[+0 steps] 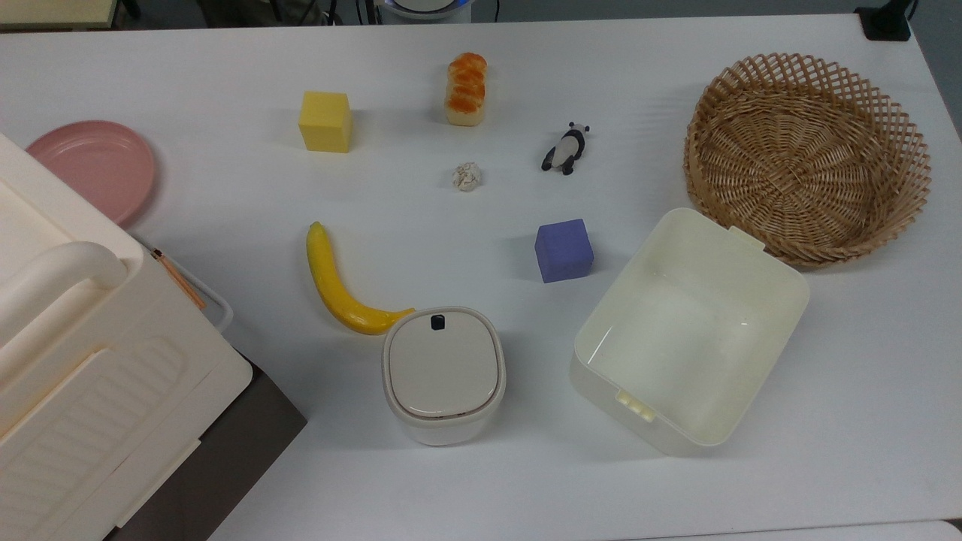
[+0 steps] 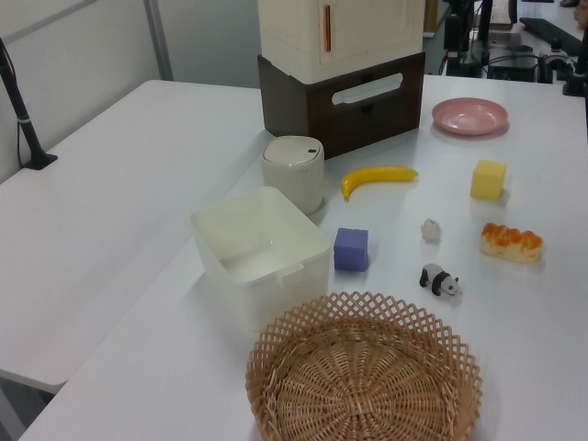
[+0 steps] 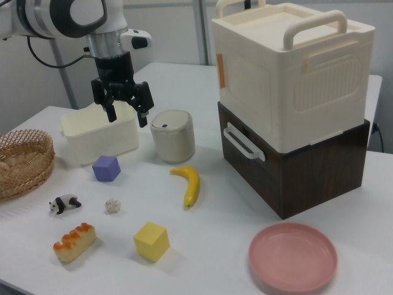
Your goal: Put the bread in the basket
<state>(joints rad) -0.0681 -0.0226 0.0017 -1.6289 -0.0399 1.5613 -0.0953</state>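
The bread (image 1: 466,89) is a small loaf with an orange-brown braided top, lying on the white table at the far middle of the top view; it also lies near the front left of the right view (image 3: 73,242). The round wicker basket (image 1: 808,75) sits at the top view's right, with nothing in it. In the right view my gripper (image 3: 127,118) hangs open in the air, pointing down. It stands before the cream tub (image 3: 98,136) and beside the lidded bin (image 3: 172,135), far from the bread, with nothing between its fingers.
Between bread and basket lies a toy panda (image 1: 565,149). A whitish ball (image 1: 467,176), purple cube (image 1: 564,250), yellow cube (image 1: 325,121) and banana (image 1: 336,287) lie around the middle. A pink plate (image 1: 90,165) and stacked storage boxes (image 1: 90,376) fill the top view's left.
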